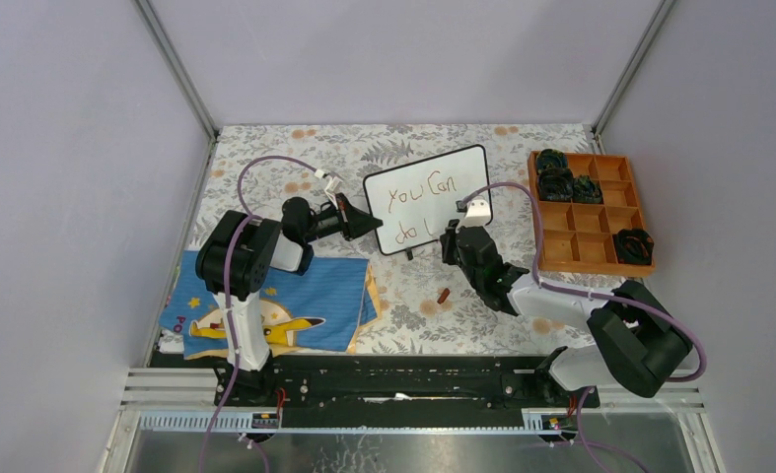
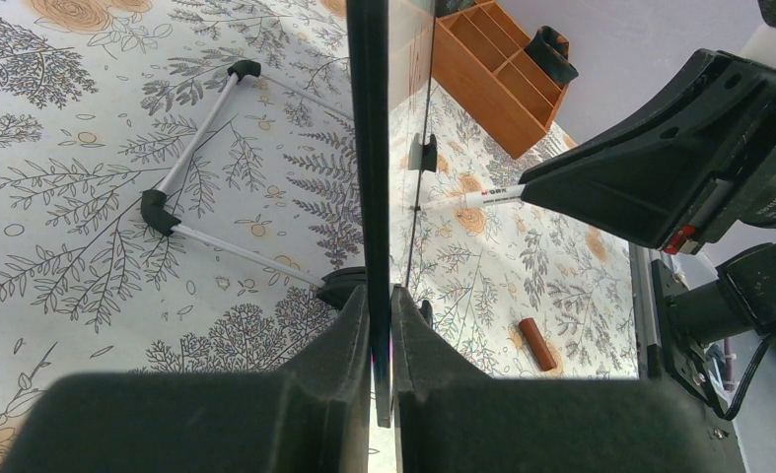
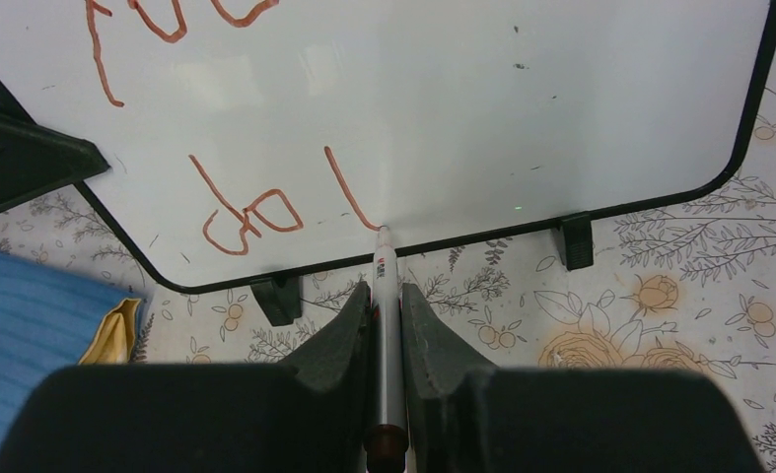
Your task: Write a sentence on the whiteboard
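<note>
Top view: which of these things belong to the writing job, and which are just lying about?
In the job: whiteboard, sentence, marker, left tool gripping the board's edge, right tool holding the marker.
Lying about: orange tray with black items, blue cloth, small brown cylinder.

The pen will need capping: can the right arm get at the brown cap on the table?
Probably yes: the cap lies uncovered beside it, though the right gripper holds the marker.
</note>
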{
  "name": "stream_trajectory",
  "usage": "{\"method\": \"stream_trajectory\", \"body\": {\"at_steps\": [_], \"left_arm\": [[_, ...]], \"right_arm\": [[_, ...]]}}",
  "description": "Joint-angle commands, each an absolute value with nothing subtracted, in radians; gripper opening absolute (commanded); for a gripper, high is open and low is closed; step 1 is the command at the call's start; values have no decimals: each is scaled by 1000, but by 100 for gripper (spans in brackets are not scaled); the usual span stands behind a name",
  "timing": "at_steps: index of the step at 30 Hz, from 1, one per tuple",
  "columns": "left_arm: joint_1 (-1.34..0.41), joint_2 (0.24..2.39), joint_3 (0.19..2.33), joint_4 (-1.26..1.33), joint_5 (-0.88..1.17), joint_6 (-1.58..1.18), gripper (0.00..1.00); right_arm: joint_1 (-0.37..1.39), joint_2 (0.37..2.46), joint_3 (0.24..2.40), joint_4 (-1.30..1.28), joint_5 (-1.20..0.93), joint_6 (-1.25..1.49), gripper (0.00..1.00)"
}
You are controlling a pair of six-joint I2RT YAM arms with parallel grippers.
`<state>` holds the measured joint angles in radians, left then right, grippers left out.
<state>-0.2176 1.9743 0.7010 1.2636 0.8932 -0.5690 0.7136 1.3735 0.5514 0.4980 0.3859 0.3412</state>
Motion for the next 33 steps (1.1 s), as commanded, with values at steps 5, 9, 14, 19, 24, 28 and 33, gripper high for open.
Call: {"method": "stream_trajectory", "body": {"at_steps": [5,9,14,19,24,28,33], "left_arm": [[-239,1990,693,1146,892,-497,0],[-239,1990,693,1146,892,-496,0],[-239,1990,694,1146,893,-496,0],[-239,1991,695,1146,893,-496,0],[-239,1993,694,1144,893,-495,0],[-239,1993,694,1143,893,-492,0],[-240,1991,695,1136,892,-488,0]], "right_arm": [[718,1306,571,504,453,338,0],[718,1268,546,550,392,323,0],[719,1264,545,577,335,315,0],[723,1290,568,585,280,308,0],[726,1310,589,579,277,307,0],[725,1326,599,567,308,313,0],[724,1343,599,575,331,325,0]]}}
